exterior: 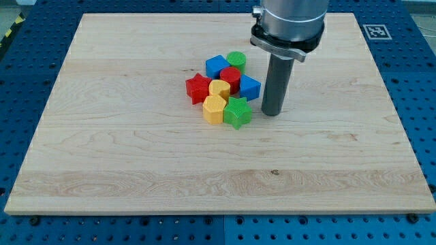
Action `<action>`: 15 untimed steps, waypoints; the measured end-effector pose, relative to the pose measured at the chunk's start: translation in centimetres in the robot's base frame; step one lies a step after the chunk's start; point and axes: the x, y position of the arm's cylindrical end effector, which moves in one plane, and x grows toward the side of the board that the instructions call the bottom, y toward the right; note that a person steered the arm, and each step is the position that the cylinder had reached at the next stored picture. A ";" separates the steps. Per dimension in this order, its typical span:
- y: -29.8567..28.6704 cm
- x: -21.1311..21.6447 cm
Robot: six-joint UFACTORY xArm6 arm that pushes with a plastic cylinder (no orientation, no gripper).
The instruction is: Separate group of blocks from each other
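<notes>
Several blocks sit packed together near the board's middle. A green cylinder (236, 59) is at the top, with a blue block (216, 66) to its left. A red block (230, 77) sits in the centre, and a blue block (249, 88) at its right. A red star (197, 88) is at the left. Two yellow blocks (219, 89) (214, 109) stand one below the other. A green star (238, 111) is at the bottom right. My tip (272, 113) rests on the board just right of the green star and the right blue block, apart from them.
The wooden board (122, 150) lies on a blue pegboard table (27, 41). A white marker tag (377, 31) sits off the board's top right corner. The arm's grey body (289, 20) hangs over the board's top edge.
</notes>
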 end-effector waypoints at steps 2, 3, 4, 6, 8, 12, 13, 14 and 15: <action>-1.3 -1.9; -4.4 -4.0; -7.3 -5.6; -11.0 -10.0; -12.1 -10.9; -10.4 -11.4; -8.3 -11.4; -6.8 -12.6; -6.4 -14.5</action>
